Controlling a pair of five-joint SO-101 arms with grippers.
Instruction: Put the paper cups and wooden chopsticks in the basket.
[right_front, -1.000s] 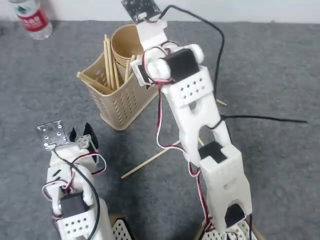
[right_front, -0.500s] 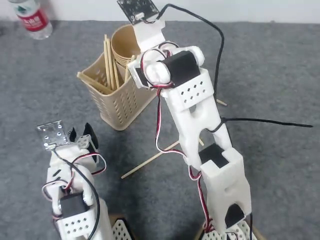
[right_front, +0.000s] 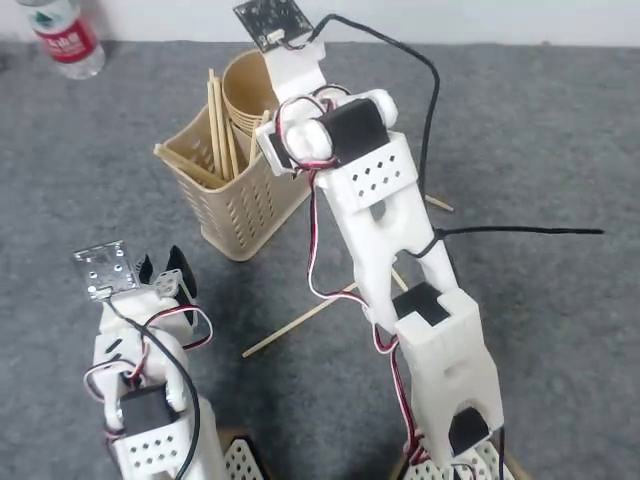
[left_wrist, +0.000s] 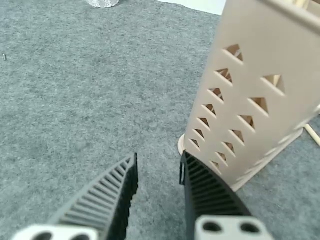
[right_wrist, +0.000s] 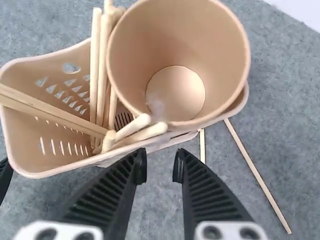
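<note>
A beige slotted basket stands on the grey mat, holding stacked paper cups and several wooden chopsticks. The right arm hangs over the basket's near right side. In its wrist view my right gripper is open and empty just outside the basket rim, below the cup and chopstick ends. One chopstick lies on the mat under that arm, another to its right. My left gripper is open, low, beside the basket.
A plastic bottle lies at the back left corner. Black cable trails right from the right arm. Two loose chopsticks lie on the mat near the right end of the basket in the right wrist view. Open mat spreads left and right.
The right arm's wrist has barely moved over the basket. The left arm has kept still.
</note>
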